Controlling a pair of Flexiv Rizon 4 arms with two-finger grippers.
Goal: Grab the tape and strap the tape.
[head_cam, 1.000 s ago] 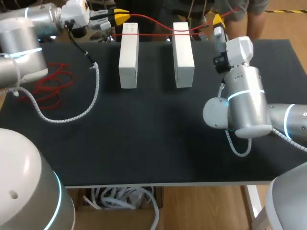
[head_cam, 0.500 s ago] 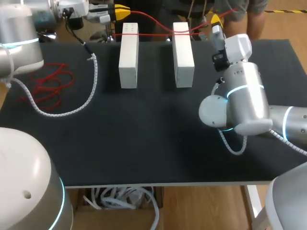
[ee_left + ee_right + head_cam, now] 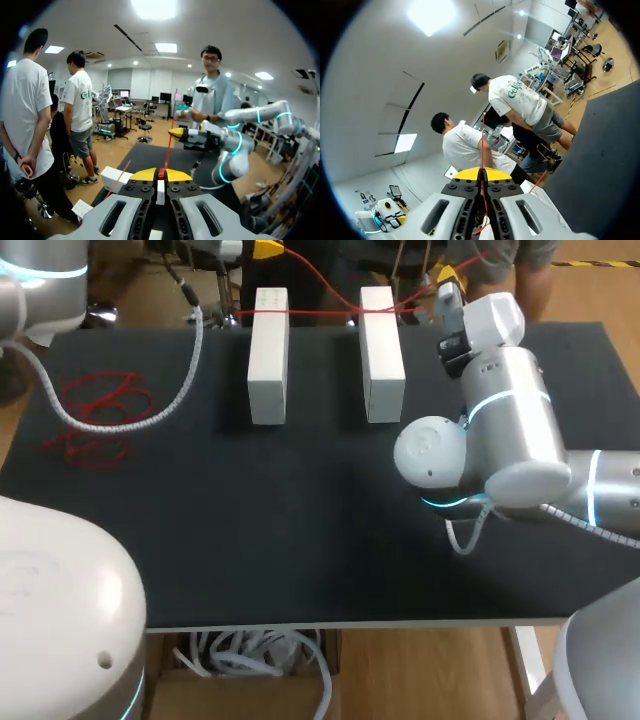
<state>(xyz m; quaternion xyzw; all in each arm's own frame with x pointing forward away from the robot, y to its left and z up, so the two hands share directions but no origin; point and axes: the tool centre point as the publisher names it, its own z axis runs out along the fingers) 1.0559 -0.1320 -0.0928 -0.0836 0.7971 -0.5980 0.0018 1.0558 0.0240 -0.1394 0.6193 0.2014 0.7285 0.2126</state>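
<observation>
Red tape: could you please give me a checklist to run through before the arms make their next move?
1. Grip of the left gripper on the red tape: ok, shut on it.
2. Grip of the right gripper on the red tape: ok, shut on it.
3. Tape crosses the left white block and the right white block: ok.
4. Tape taut between the grippers: cannot tell.
5. The loose red tangle on the table lies apart from both blocks: ok.

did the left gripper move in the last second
Yes. The left gripper, shut on the red tape, has moved farther beyond the far end of the left white block.
</observation>
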